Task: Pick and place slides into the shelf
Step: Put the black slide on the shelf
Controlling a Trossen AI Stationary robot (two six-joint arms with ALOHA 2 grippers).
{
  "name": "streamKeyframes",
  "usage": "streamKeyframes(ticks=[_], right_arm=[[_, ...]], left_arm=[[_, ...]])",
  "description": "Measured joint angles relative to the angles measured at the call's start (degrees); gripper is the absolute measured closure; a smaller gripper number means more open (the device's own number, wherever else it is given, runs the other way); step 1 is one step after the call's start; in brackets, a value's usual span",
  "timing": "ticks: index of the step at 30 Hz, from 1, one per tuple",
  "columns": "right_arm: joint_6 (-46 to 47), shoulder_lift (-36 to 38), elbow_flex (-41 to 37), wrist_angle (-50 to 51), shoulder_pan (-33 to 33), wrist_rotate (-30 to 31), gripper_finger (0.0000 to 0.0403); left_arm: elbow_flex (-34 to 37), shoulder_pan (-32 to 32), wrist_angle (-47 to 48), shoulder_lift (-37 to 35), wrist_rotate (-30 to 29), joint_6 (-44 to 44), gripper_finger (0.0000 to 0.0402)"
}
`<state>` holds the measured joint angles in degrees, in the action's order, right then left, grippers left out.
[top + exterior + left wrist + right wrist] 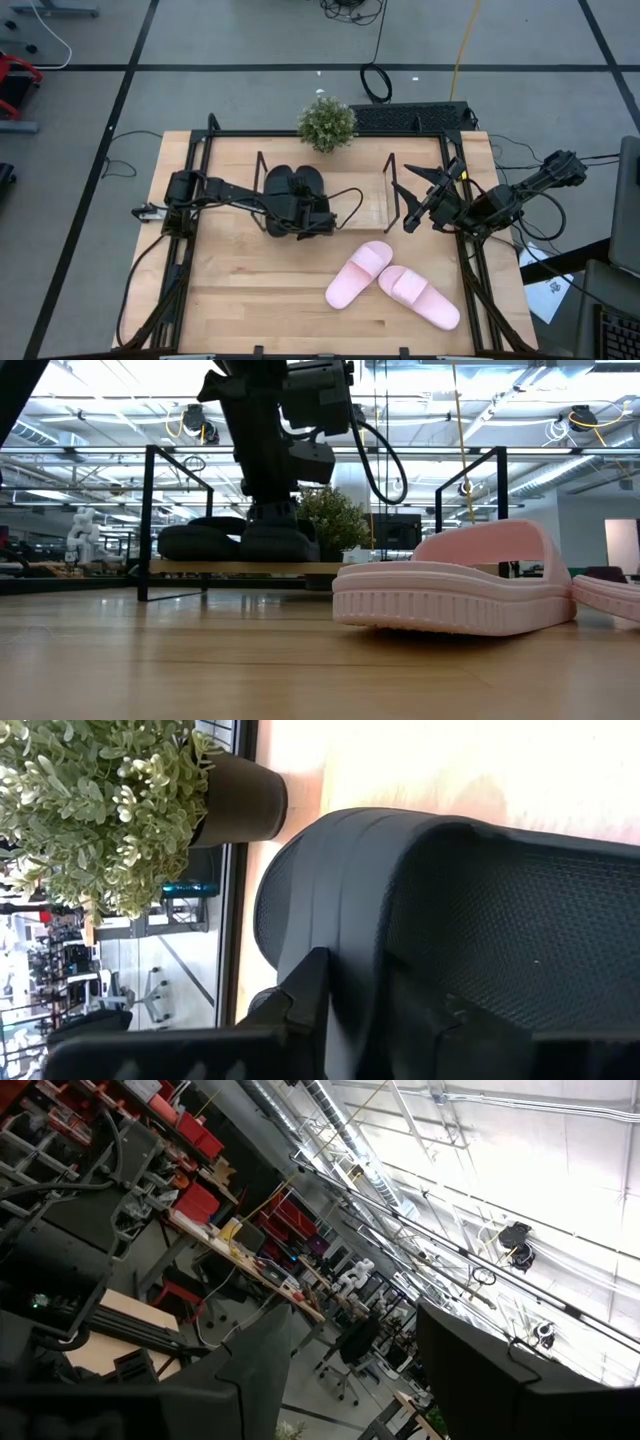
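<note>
**Black pair shelved, pink pair waiting**

From above, I see my left gripper (300, 215) over the two black slides (292, 186) on the shelf (375, 205); the pink slides (392, 284) lie on the table nearer my right gripper (425, 200), long axes angled, heels apart. At table height, the left gripper's grip can't be told. Its wrist camera shows a black slide close up. The right wrist shows spread fingers, nothing held.

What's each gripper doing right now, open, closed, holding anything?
Left gripper: down on the black slides in the shelf; nearly shut; whether it is opening or closing cannot be told.
Right gripper: open, empty, raised at the shelf's right end.
</note>
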<state>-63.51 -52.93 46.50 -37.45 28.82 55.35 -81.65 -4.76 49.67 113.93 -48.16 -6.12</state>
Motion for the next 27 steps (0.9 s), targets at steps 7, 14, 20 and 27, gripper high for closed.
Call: streamKeyframes(ticks=[7,14,20,27], right_arm=[[0.02,0.0,0.0,0.0,-0.01,0.0,0.0197],[0.02,0.0,0.0,0.0,-0.01,0.0,0.0197],[0.02,0.0,0.0,0.0,-0.01,0.0,0.0197],[0.02,0.0,0.0,0.0,-0.01,-0.07,0.0197]], left_arm=[[0.0,-0.74,0.01,0.02,-0.49,-0.06,0.0276],[0.0,-0.76,-0.02,0.11,-0.79,-0.12,0.0223],[0.0,-0.76,-0.04,0.11,-0.95,-0.14,0.0184],[-0.03,-0.76,-0.03,0.11,-1.25,-0.13,0.0151]])
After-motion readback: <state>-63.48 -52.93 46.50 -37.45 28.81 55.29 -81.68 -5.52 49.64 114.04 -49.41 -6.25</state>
